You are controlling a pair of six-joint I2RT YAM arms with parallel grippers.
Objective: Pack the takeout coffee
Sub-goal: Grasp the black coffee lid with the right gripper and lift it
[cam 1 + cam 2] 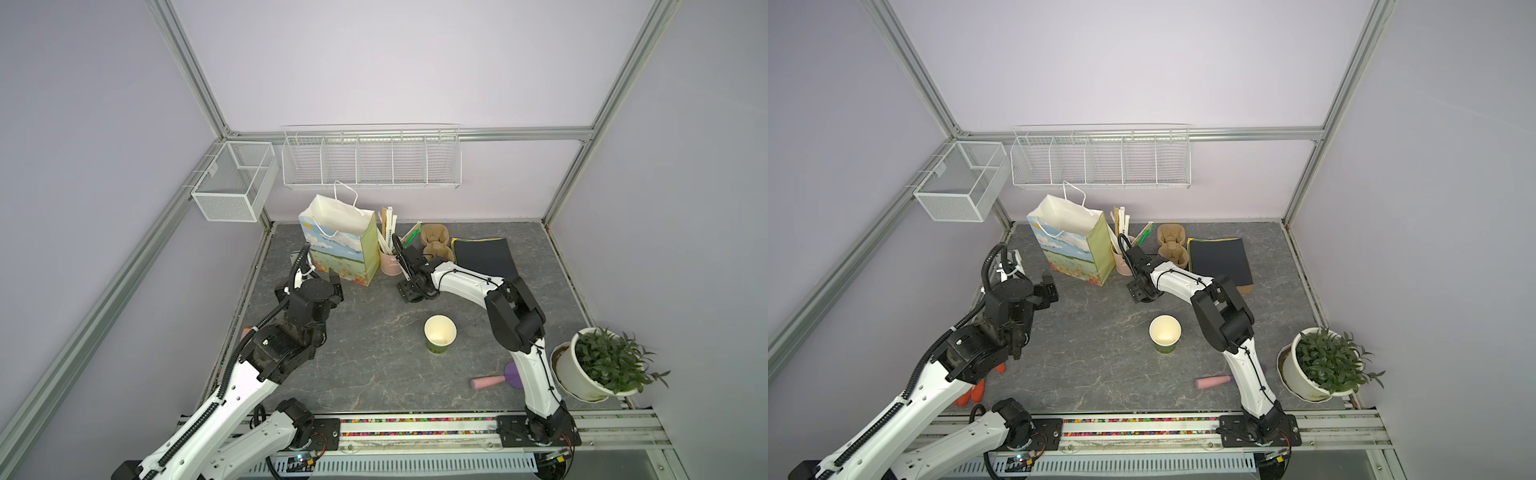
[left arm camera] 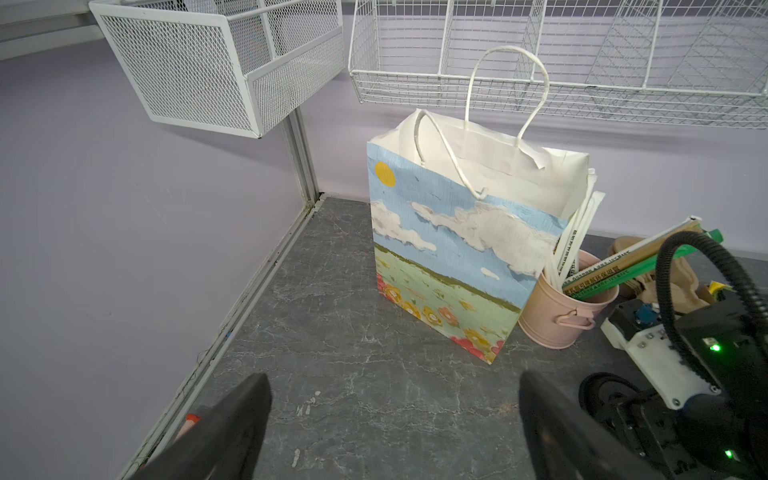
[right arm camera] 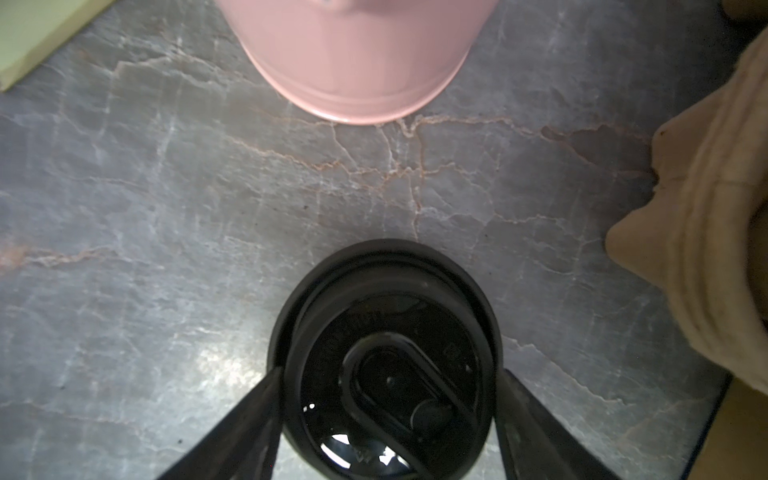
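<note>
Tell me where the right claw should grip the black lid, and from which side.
Its outer rim, from straight above: the black lid lies flat on the table, so only the round edge offers opposing faces; the right claw straddles it.

Black lid (image 3: pixel 386 357): near edge cropped by the frame, sitting between the right gripper's (image 3: pixel 390 371) blurred fingers (image 3: pixel 249 424), contact with its rim indeterminate; pink bucket (image 3: pixel 357 62) ahead of that gripper, upper part cropped; cardboard cup carrier (image 3: pixel 706 249) beside it, mostly out of frame, blurred.
</note>
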